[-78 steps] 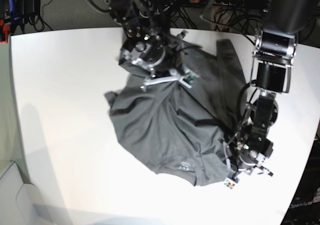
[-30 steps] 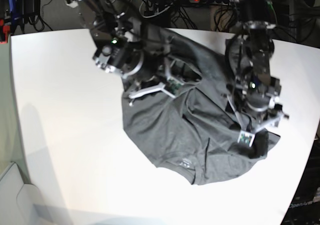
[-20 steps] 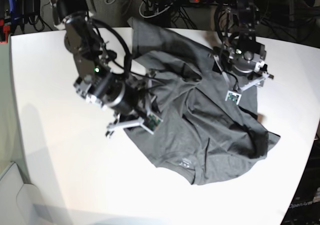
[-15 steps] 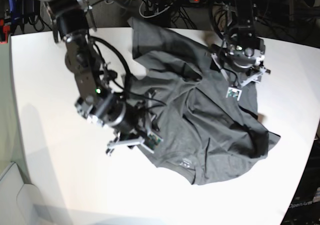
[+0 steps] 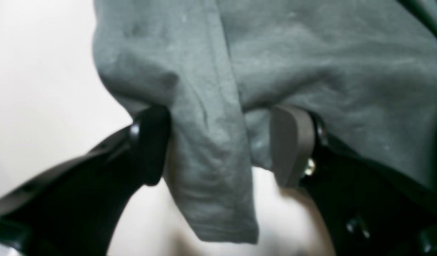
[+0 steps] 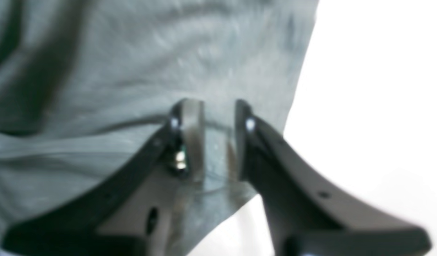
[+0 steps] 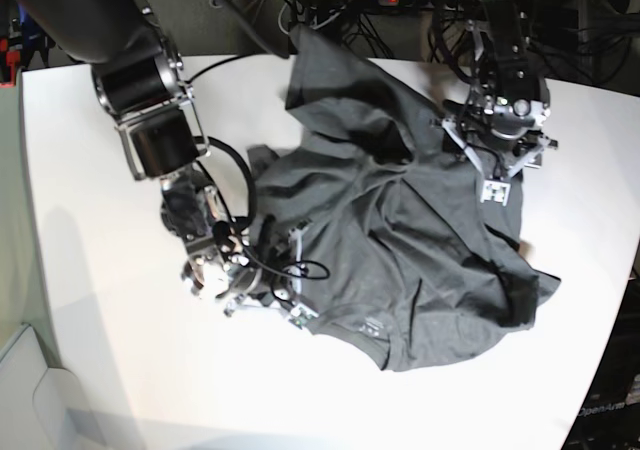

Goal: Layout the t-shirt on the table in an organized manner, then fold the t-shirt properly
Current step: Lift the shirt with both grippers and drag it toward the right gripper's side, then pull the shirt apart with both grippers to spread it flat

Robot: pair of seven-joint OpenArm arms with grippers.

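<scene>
Right gripper (image 7: pixel 262 288) dropped to the t-shirt (image 7: pixel 400 240) edge, narrowing

You've got the dark grey t-shirt (image 7: pixel 400 240) crumpled on the white worktop (image 7: pixel 90 170), right of centre. Collar and neck label face the near edge, deep folds cross the body, and one part is bunched up toward the far edge.
</scene>
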